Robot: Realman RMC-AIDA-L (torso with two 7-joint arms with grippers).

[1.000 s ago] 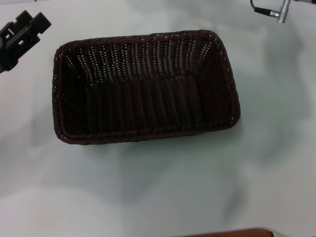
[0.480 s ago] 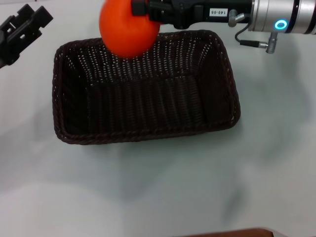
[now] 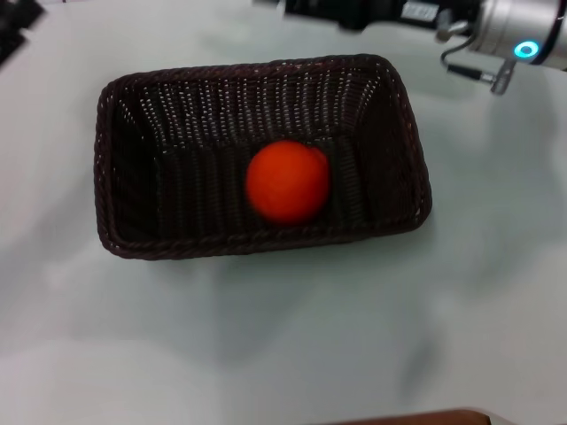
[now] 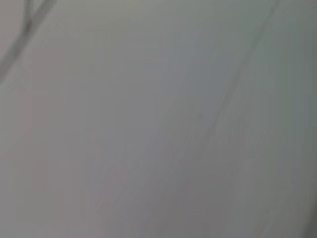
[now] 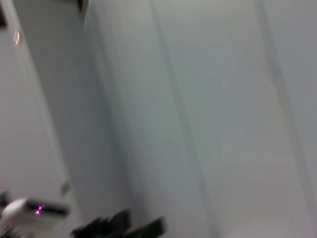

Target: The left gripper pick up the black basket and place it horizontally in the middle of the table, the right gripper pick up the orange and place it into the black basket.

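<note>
The black basket point(image 3: 266, 241) lies lengthwise across the middle of the white table point(image 3: 283, 336) in the head view. The orange point(image 3: 287, 181) rests on the basket floor, slightly right of centre, with nothing holding it. My right gripper point(image 3: 306, 7) is at the top edge behind the basket's far rim, on the silver arm with the glowing blue ring point(image 3: 528, 49); it is empty and its fingertips are cut off by the frame. Only a black corner of my left gripper point(image 3: 13, 22) shows at the top left, away from the basket.
A thin brown edge point(image 3: 416, 418) shows at the bottom of the head view. The left wrist view shows only a blurred pale surface. The right wrist view shows a pale surface and an unclear dark shape point(image 5: 119, 225).
The right gripper came in over the basket's far rim holding the orange and let it go; the orange now lies inside the basket. Both grippers have drawn back toward the top edge.
</note>
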